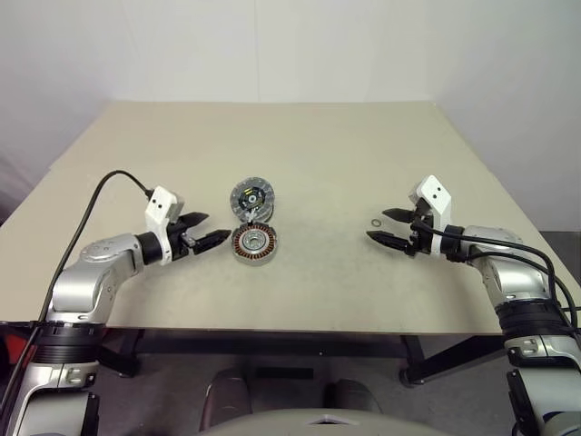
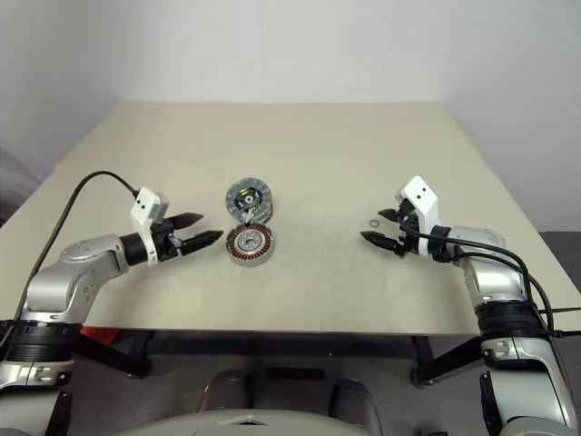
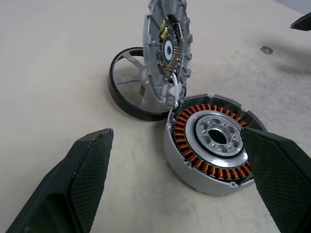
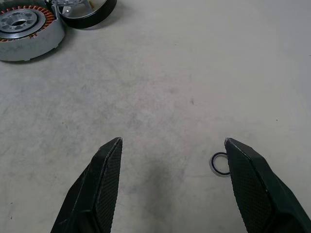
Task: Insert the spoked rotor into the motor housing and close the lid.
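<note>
The motor housing (image 1: 254, 243) lies open-side up near the table's middle, its copper windings ringing a silver centre (image 3: 216, 136). Joined at the housing's far edge, the lid (image 1: 251, 198) is tipped up and stands open. Just behind the lid lies the spoked rotor (image 3: 127, 92), black-rimmed with silver spokes, partly hidden by it. My left gripper (image 1: 214, 228) hovers open just left of the housing, pointing at it, with nothing between its fingers. Far to the right, my right gripper (image 1: 379, 225) is open and empty above the table.
A tiny thin ring (image 4: 219, 164) lies on the table beside the right gripper's fingertips. The beige table (image 1: 318, 145) has wide bare room around the motor parts. Its front edge runs close under both arms.
</note>
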Controlling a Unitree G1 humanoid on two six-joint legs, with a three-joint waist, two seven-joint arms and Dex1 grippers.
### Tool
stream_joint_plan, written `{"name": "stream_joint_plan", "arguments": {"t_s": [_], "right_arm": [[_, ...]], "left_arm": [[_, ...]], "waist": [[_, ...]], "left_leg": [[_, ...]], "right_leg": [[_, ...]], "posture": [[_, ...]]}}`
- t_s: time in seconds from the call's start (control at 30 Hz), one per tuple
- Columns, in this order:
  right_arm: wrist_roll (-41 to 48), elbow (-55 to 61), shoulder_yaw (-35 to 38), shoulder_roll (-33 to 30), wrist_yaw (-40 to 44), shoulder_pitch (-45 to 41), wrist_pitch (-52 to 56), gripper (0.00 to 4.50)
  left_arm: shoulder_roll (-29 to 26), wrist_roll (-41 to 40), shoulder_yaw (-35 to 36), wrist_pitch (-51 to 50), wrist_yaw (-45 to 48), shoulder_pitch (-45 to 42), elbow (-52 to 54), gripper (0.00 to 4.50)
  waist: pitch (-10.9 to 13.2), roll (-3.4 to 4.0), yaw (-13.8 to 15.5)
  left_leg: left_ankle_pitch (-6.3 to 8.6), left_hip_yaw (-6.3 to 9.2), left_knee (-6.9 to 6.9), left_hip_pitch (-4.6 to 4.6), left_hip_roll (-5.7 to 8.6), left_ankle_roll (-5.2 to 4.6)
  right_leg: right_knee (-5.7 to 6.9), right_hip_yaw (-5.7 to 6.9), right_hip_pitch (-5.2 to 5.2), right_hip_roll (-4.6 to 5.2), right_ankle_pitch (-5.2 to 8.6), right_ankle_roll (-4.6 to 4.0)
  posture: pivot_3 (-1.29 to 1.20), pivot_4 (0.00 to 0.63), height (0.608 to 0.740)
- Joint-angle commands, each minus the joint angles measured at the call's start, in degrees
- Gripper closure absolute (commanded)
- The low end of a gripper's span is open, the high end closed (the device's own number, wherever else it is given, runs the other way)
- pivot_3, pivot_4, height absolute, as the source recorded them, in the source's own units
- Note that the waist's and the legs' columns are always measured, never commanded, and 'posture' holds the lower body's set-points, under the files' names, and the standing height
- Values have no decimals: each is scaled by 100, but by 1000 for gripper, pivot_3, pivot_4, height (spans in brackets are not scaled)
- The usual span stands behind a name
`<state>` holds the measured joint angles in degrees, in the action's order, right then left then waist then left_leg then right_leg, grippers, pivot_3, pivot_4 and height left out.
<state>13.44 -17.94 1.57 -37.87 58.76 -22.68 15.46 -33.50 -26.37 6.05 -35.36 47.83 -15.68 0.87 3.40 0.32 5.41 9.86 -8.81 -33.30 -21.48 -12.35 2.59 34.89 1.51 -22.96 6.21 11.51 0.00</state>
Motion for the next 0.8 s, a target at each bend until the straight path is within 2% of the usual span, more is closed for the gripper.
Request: {"name": "stream_joint_plan", "arguments": {"t_s": [0.03, 0.47, 0.67, 0.8], "right_arm": [[44, 69, 139, -70, -41, -116, -83, 722], [7, -15, 77, -10, -79, -227, -121, 722], [-21, -108, 45, 20, -75, -309, -148, 722], [-76, -273, 22, 42, -54, -445, -223, 722]], "left_arm": [[8, 11, -2, 137, 3, -132, 66, 52], [-198, 158, -112, 243, 133, -172, 108, 52], [-1174, 974, -844, 1110, 994, -436, 336, 52], [-1805, 1336, -1230, 2050, 2035, -1159, 396, 52]], "waist": [[0, 0, 0], [0, 0, 1], [0, -2, 4], [0, -2, 16]], "left_leg": [[0, 0, 0, 0, 0, 0], [0, 0, -1, 0, 0, 0], [0, 1, -1, 0, -4, 0], [-1, 2, -3, -1, -1, 1]], "right_leg": [[0, 0, 0, 0, 0, 0], [1, 0, 0, 0, 0, 0], [1, 2, 0, -2, 0, 0], [3, 1, 1, 0, 0, 0]], "posture": [[0, 0, 740], [0, 0, 740], [0, 0, 740], [0, 0, 740]]}}
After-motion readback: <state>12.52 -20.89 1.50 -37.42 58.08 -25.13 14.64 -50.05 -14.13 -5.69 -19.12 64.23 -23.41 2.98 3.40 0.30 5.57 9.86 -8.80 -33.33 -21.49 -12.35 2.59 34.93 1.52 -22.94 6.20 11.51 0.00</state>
